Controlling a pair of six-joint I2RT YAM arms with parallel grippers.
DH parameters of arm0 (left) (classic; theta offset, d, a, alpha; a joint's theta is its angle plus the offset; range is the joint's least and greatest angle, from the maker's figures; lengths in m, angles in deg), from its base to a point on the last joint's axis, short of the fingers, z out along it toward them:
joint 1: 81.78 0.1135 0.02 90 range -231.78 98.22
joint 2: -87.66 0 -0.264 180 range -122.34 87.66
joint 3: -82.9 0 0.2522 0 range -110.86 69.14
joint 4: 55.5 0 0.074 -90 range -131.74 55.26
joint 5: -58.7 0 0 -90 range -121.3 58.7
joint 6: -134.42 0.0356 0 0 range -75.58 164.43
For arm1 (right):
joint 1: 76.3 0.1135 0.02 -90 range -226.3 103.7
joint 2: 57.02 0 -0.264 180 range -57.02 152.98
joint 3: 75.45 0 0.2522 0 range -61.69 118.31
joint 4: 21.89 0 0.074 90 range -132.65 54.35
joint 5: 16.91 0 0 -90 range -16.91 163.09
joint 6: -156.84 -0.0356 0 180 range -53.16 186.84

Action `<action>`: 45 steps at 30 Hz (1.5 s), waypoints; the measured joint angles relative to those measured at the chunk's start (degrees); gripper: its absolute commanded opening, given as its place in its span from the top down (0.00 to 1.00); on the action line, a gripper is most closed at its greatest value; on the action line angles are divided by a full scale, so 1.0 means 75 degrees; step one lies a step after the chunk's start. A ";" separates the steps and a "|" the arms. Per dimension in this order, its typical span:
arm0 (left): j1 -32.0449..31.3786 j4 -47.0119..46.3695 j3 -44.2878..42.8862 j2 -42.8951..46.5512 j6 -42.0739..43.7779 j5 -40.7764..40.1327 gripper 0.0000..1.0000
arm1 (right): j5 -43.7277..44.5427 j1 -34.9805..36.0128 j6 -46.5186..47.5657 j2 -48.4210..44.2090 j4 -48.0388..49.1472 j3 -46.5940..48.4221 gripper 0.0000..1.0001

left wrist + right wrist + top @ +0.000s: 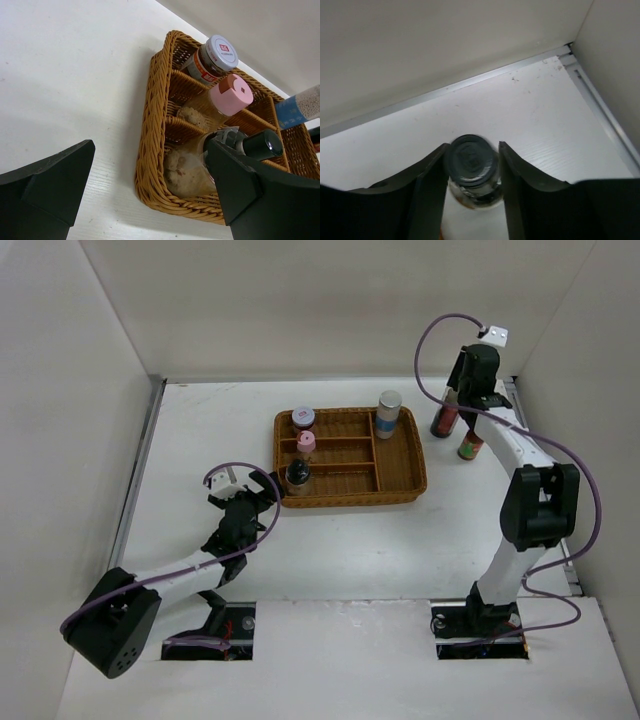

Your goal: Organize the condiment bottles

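Four bottles (388,412) stand in the basket (400,495), your left gripper (150,145) gapes open beside it, and your right gripper (472,146) clamps a dark-capped bottle (471,162) outside.

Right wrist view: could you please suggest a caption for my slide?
Right claw gripping a dark-capped bottle on the table, near its back corner.

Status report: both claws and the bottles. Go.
Left claw open, empty, beside basket. Right claw straddling dark-capped bottle, grip unconfirmed. Red bottle close beside it.
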 measured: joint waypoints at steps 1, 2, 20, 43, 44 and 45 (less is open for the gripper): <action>0.0000 -0.0012 0.0000 -0.0003 0.0000 0.0003 0.00 | -0.0012 0.0003 0.0009 0.0015 0.0003 0.0017 0.64; 0.0000 -0.0009 0.0000 -0.0006 0.0000 0.0003 0.00 | -0.0003 0.0003 0.0038 0.0017 0.0003 0.0017 0.68; 0.0003 -0.0064 0.0000 -0.0061 -0.0003 0.0041 0.00 | 0.0455 0.0720 0.0227 -0.2011 0.0245 -0.0892 0.74; 0.0000 -0.0064 0.0000 -0.0061 -0.0029 0.0064 0.00 | 0.0466 0.2754 0.0221 -0.1676 0.1043 -0.1530 0.74; 0.0000 -0.0064 0.0000 -0.0061 -0.0029 0.0064 0.00 | 0.0466 0.2760 0.0224 -0.1632 0.1043 -0.1533 0.73; 0.0003 -0.0064 0.0000 -0.0058 -0.0029 0.0064 0.00 | 0.0469 0.2777 0.0239 -0.1591 0.1058 -0.1533 0.73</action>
